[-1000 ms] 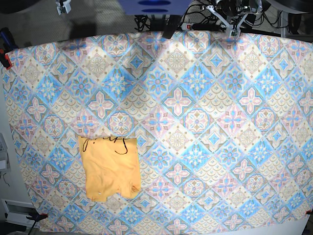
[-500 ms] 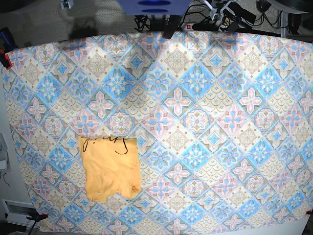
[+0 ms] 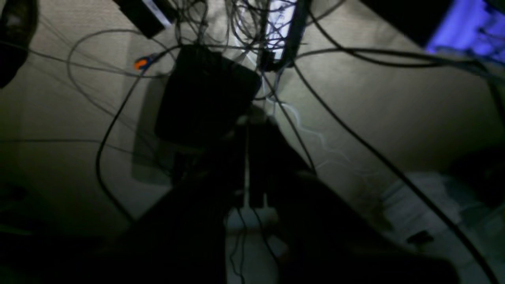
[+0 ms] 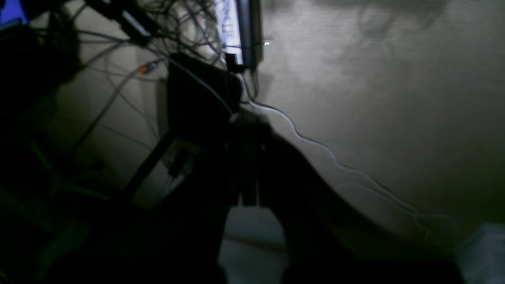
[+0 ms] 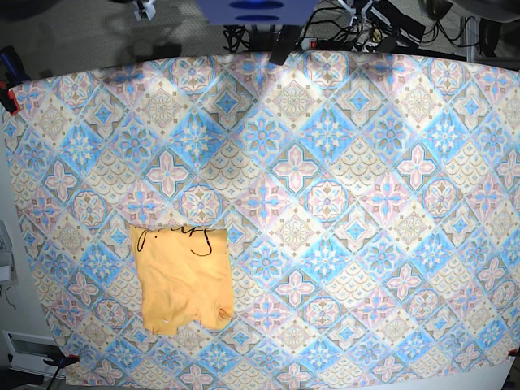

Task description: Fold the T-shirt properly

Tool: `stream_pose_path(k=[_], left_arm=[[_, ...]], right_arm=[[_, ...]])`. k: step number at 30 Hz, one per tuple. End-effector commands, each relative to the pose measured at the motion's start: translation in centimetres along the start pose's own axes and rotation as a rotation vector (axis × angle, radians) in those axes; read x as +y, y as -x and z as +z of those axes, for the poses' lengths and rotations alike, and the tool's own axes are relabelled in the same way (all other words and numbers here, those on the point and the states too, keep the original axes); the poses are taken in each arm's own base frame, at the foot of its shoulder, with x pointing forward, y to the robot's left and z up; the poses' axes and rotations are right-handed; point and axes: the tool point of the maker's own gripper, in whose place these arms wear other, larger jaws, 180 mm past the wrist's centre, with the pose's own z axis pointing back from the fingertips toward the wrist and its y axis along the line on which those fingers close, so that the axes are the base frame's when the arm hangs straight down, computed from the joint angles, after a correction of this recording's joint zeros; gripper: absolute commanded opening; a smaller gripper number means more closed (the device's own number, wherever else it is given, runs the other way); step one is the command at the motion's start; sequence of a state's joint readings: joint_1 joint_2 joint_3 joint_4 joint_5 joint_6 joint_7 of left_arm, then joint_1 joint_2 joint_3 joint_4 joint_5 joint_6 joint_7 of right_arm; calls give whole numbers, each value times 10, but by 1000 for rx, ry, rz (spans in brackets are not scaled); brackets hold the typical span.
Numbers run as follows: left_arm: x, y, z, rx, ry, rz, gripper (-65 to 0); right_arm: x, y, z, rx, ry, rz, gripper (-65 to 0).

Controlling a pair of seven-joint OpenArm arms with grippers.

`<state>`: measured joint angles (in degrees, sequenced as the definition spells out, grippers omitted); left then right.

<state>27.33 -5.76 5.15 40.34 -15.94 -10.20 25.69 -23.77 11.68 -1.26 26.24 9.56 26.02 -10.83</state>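
The T-shirt (image 5: 183, 279) lies folded into a small pale yellow-orange rectangle on the tablecloth's front left, with a thin black squiggle along its far edge. Both arms are drawn back past the table's far edge. Only a white bit of the right arm (image 5: 146, 10) and of the left arm (image 5: 361, 10) shows at the top of the base view. In the left wrist view my left gripper (image 3: 249, 126) is a dark silhouette, fingers together and holding nothing. My right gripper (image 4: 246, 118) looks the same in the right wrist view. Both point at the floor.
The blue-and-pink patterned tablecloth (image 5: 341, 203) covers the whole table, held by red clamps (image 5: 10, 101) at the left edge. Behind the far edge lie tangled cables (image 5: 325, 36). A black box (image 3: 205, 94) and a power strip (image 4: 232, 27) sit on the floor.
Both arms have pulled further back off the table's far edge. The right arm's tip slid rightward along the top. The shirt has not moved.
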Motion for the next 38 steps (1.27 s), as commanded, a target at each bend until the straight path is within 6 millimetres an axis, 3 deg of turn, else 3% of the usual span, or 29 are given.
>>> stream_pose_path(k=[1, 10, 14, 17, 19, 22, 26, 32, 36, 38], left_arm=[[-1, 7, -4, 17, -1, -10, -650], [8, -16, -22, -23, -37, -75, -650], [9, -30, -24, -40, -45, -122, -650], [11, -37, -24, -46, -51, -124, -650], [12, -38, -24, -46, -53, -126, -650], [14, -39, -24, -46, -56, -126, -650], [17, -48, -23, -59, -62, -129, -650], [22, -48, -22, -57, -70, -131, -650], [22, -46, -22, -55, -70, -126, -650], [23, -37, -22, -41, -70, -117, -650]], right_arm=[[-7, 4, 1, 7, 9, 1, -650], [1, -31, -9, -138, -5, -2, -650], [39, -43, -21, -200, -64, -29, -650], [56, -40, -27, -191, -88, -47, -650], [66, -51, -29, -206, -105, -47, -650], [70, -55, -30, -214, -111, -51, -650], [98, -56, -36, -220, -155, -60, -650], [100, -59, -36, -225, -159, -59, -650], [103, -75, -36, -249, -165, -49, -650], [103, -74, -37, -248, -166, -46, -650]])
